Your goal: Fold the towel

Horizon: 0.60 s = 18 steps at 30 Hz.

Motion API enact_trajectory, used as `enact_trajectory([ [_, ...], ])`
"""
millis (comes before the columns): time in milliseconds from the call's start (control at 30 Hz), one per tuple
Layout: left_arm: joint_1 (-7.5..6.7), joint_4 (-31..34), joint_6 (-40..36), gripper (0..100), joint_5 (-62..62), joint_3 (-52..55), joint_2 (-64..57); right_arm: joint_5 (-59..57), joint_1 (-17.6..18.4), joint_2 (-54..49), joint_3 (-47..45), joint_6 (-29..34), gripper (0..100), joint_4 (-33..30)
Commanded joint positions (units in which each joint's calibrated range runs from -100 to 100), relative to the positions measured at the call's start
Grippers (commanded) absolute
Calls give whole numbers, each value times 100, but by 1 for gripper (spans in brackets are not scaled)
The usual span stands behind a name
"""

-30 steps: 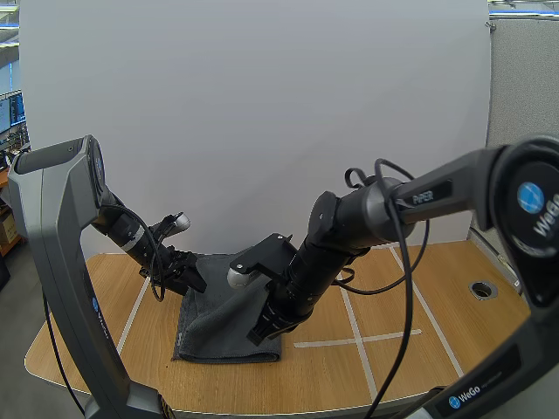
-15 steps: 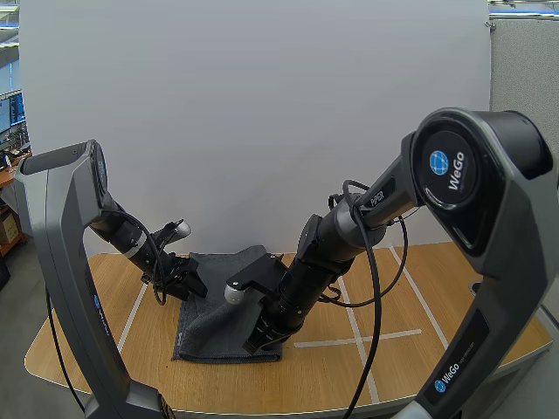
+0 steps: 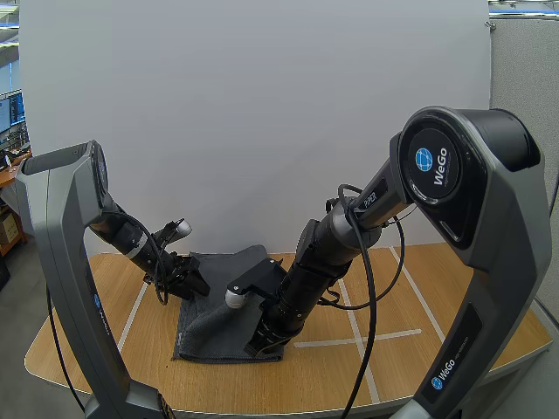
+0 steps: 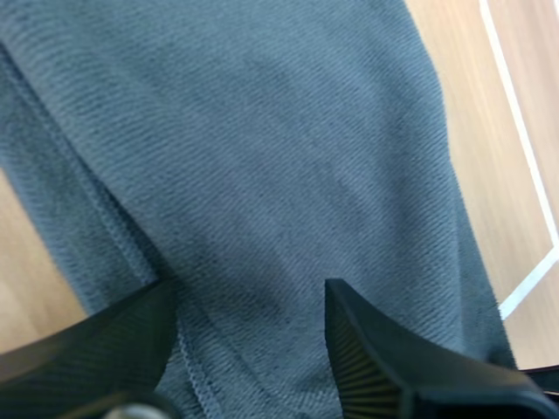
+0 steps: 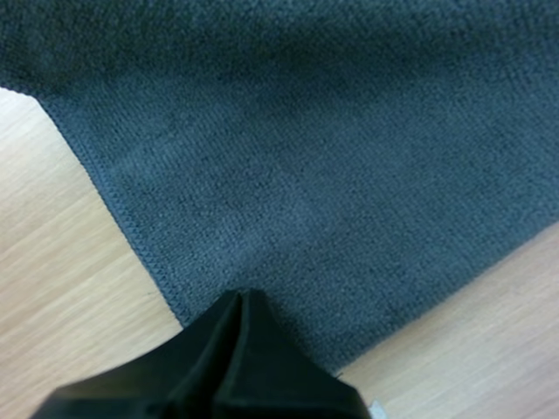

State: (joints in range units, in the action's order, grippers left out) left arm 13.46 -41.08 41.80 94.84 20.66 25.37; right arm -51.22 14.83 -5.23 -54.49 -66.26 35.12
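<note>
Two grippers sit low on one towel (image 3: 205,325), a dark grey cloth that lies rumpled and partly doubled on the table (image 3: 384,371). The left gripper (image 3: 189,281) is at the towel's far left corner. Its fingers (image 4: 384,358) stand apart with ribbed faces turned inward, holding nothing, and the cloth spreads out under and ahead of them. A stitched hem (image 4: 122,253) runs just beside one finger, with bare wood past it. Beyond the other finger the towel ends, and a line of white tape (image 4: 524,157) crosses the wood. The right gripper (image 3: 265,337) is down at the towel's near right corner. Its fingers are pressed together into one dark wedge with no cloth between them, and the tip rests at the cloth just inside the hem. From that tip the towel fans away, with wood to either side of the corner. In the high view the right arm (image 3: 323,253) slants across the towel's right part and hides it, and the left arm's wrist covers the far left edge. The tabletop is pale wood with rounded corners, marked with tape lines that cross to the right of the right gripper. Behind the table stands a plain white board (image 3: 262,113), and a grey partition (image 3: 524,78) is beside it.
</note>
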Motion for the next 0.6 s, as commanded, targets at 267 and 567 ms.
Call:
enact_trajectory([
  [267, -14, -152, 50, 75, 516, -45, -17, -14, -25, -31, -20, -46, 0, 14],
  [567, -177, -102, 49, 75, 492, -45, -17, -88, -25, -31, -20, -46, 0, 14],
])
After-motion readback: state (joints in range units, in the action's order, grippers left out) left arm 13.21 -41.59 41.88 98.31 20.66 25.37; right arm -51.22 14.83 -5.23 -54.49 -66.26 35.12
